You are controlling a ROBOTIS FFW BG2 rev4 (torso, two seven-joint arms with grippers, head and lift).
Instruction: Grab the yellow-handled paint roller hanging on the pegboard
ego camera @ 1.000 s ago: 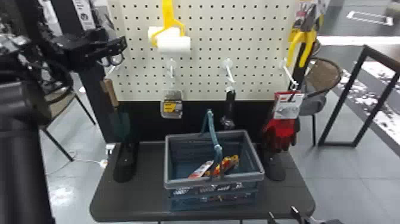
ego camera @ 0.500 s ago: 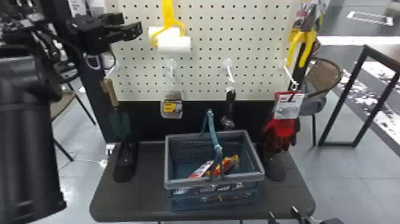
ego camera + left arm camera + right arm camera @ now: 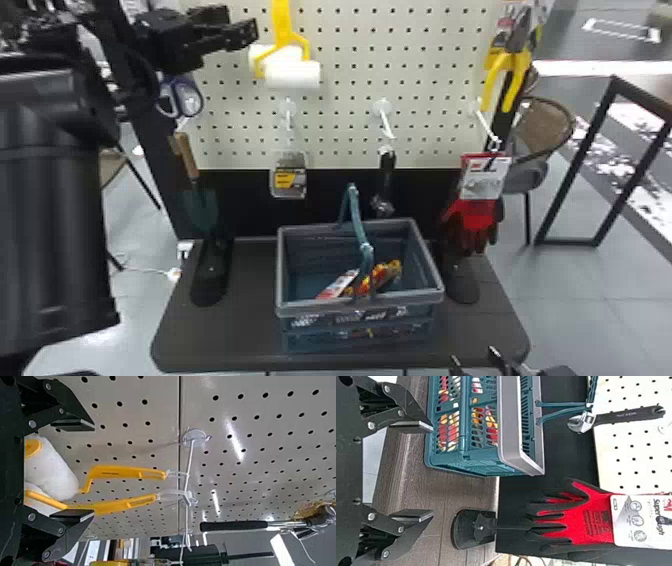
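Left pincer (image 3: 93,470) wide, near the rollers (image 3: 57,471). Centre one yellow handle (image 3: 119,472) before you squeeze; then ease its loop (image 3: 174,472) off the hook (image 3: 189,461).

Bright light | glare streaks on pegboard (image 3: 273,441) | faint shadow by hook (image 3: 189,463) | floor (image 3: 97,345) sheen

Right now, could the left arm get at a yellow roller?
Probably yes: its jaws are open near the rollers, and nothing seems to block the way to their yellow handles.
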